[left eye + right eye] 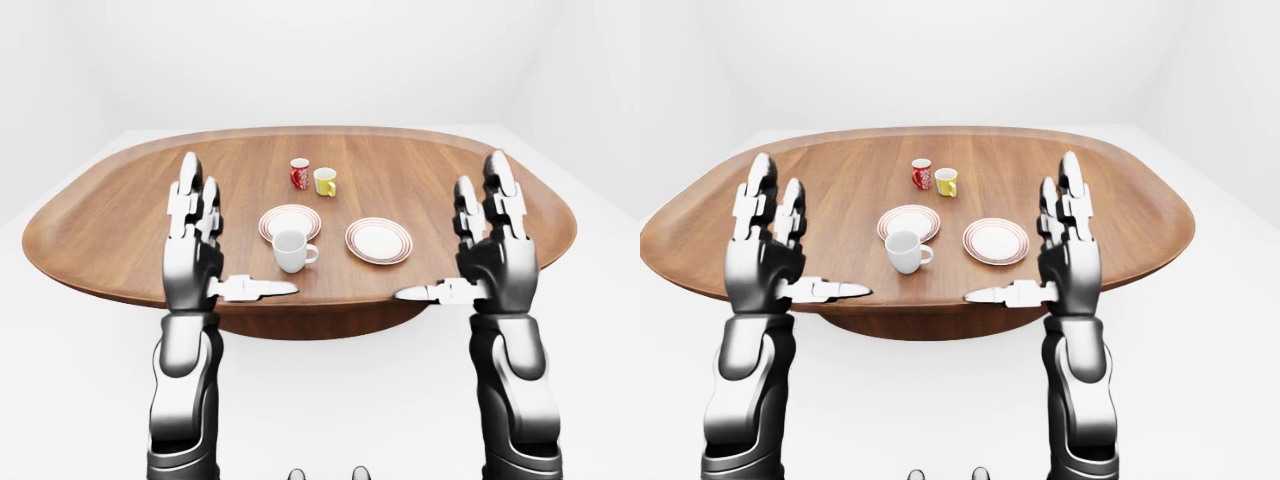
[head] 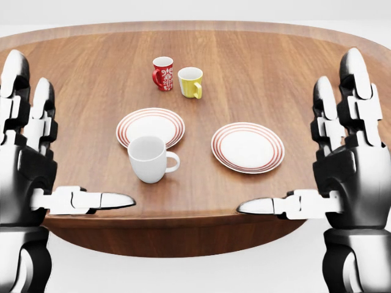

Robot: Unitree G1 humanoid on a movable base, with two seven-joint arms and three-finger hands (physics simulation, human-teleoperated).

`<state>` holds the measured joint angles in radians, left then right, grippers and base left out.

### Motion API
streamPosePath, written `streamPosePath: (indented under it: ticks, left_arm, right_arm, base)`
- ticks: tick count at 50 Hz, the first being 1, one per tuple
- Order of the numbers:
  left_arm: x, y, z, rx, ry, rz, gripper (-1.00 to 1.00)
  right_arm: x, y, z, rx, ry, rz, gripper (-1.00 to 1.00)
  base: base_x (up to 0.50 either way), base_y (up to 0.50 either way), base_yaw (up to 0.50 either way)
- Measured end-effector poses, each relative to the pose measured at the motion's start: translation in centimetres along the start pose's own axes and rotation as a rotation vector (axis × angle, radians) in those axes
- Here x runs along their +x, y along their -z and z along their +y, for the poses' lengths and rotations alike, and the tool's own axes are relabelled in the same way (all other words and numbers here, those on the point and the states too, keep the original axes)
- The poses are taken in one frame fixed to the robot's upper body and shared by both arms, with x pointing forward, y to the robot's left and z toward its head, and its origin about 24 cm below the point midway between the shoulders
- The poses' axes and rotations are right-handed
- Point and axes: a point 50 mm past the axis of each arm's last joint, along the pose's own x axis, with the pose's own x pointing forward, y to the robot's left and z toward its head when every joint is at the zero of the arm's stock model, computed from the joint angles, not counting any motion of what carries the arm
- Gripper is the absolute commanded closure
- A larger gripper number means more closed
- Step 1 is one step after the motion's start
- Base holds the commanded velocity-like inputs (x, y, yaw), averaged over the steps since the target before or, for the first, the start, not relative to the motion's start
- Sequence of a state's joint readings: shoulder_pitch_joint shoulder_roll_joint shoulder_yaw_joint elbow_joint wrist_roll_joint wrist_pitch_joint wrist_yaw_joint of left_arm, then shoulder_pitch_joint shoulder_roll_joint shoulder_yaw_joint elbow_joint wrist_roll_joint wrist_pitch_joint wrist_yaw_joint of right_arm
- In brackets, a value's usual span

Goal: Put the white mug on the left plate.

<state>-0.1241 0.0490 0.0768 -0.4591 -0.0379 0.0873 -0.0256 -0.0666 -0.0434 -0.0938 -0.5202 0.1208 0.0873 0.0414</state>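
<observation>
Nothing done yet. White mug point(image 2: 147, 159) stands on table point(image 2: 73, 110), just below left plate point(image 2: 150, 126), not on it. Left hand point(image 2: 30, 165) and right hand point(image 2: 345, 162) open, empty, far from mug. Grab, lift, set down: all left.

A broad oval wooden table point(image 2: 293, 67) with a brown, grained top and a raised rim carries five pieces of crockery, all grouped around the middle of the tabletop. A plain white ceramic mug point(image 2: 148, 159) stands upright closest to the near edge, its handle pointing toward the right edge. Just beyond it, and partly hidden by its rim in the head view, lies a white plate with red rings point(image 2: 151, 126). A second red-ringed white plate point(image 2: 248, 147) lies apart from it toward the right edge. Farther toward the far edge stand a red patterned mug point(image 2: 162, 73) and a yellow mug point(image 2: 190, 82), close beside each other.
</observation>
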Motion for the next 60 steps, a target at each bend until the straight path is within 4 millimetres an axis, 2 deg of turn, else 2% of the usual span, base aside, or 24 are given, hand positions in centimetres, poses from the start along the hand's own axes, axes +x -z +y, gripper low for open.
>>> streamPosePath:
  ticks: [4, 8, 19, 38, 56, 60]
  left_arm:
    - [0.2, -1.8, 0.0, -0.002, -0.001, -0.08, -1.0]
    - [0.3, -2.8, -0.1, -0.007, 0.0, -0.127, -1.0]
    - [0.4, -4.3, 0.0, -0.011, -0.001, -0.194, -1.0]
    - [0.4, -4.9, 0.2, -0.009, -0.002, -0.221, -1.0]
    - [0.3, -4.8, 0.2, -0.008, -0.001, -0.217, -1.0]
    - [0.3, -4.8, 0.1, -0.011, 0.001, -0.217, -1.0]
  right_arm:
    - [0.2, -2.3, 0.1, 0.017, -0.006, -0.105, -1.0]
    - [0.2, -3.8, 0.0, 0.029, -0.006, -0.169, -1.0]
    - [0.0, -5.9, 0.1, 0.062, -0.013, -0.268, -1.0]
    - [-0.1, -6.8, 0.2, 0.08, -0.02, -0.309, -1.0]
    - [-0.1, -6.6, 0.0, 0.089, -0.005, -0.298, -1.0]
    - [-0.1, -6.6, 0.0, 0.088, -0.006, -0.299, -1.0]
  base:
    - [0.0, 0.0, 0.0]
    - [0.0, 0.24, 0.0]
    - [0.0, 0.5, 0.0]
    - [0.0, 0.5, 0.0]
    - [0.0, 0.01, 0.0]
    - [0.0, 0.4, 0.0]
